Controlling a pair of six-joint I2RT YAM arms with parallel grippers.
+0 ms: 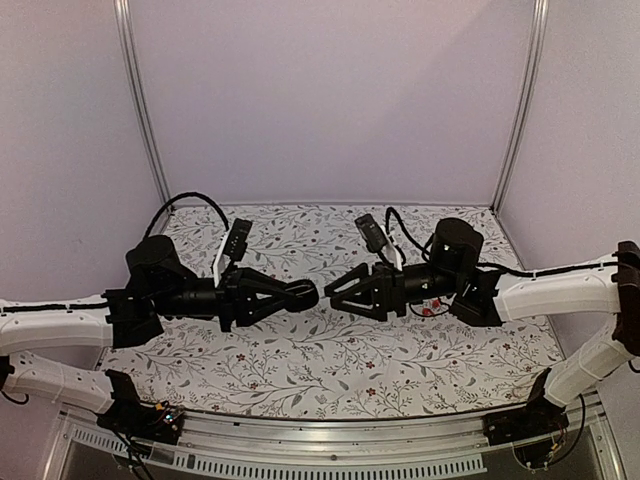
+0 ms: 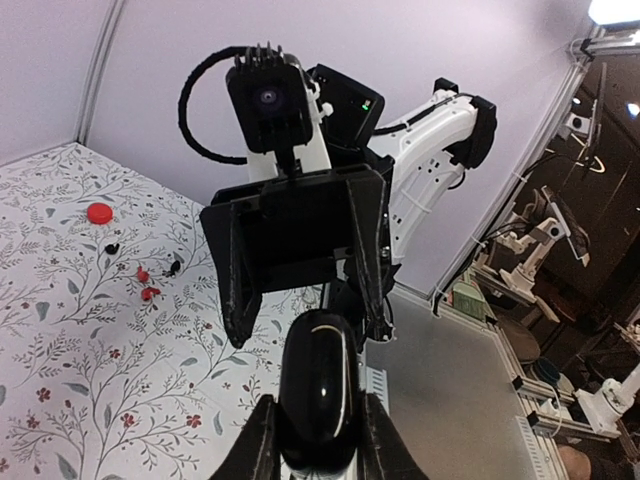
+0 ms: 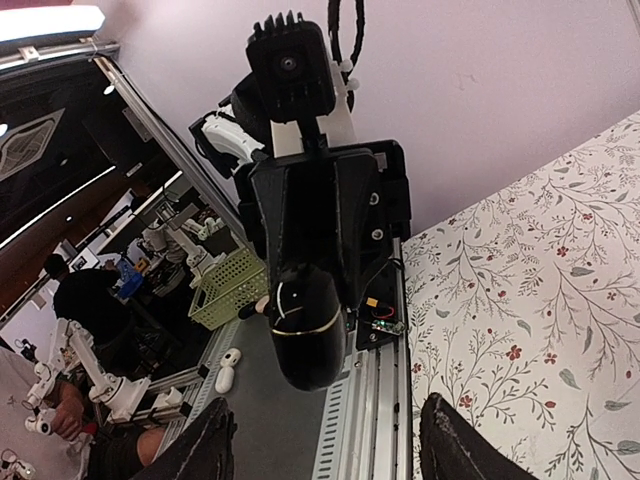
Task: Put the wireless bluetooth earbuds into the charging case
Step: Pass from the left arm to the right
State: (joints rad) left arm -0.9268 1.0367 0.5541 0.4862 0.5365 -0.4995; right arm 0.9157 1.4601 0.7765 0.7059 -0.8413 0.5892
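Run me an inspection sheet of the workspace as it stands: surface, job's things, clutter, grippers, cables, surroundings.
Surface: floral cover, lying flat; no spills seen.
Job's things: black case held off the table by the left gripper; two red buds loose on the cover.
Clutter: red disc and small black bits near the buds; cannot tell what the bits are.
Grippers: left gripper shut on the case; right gripper open, facing the case, holding nothing.
Cables: a black cable loops above each wrist, off the cover.
Surroundings: lilac walls; green basket and a seated person beyond the table.
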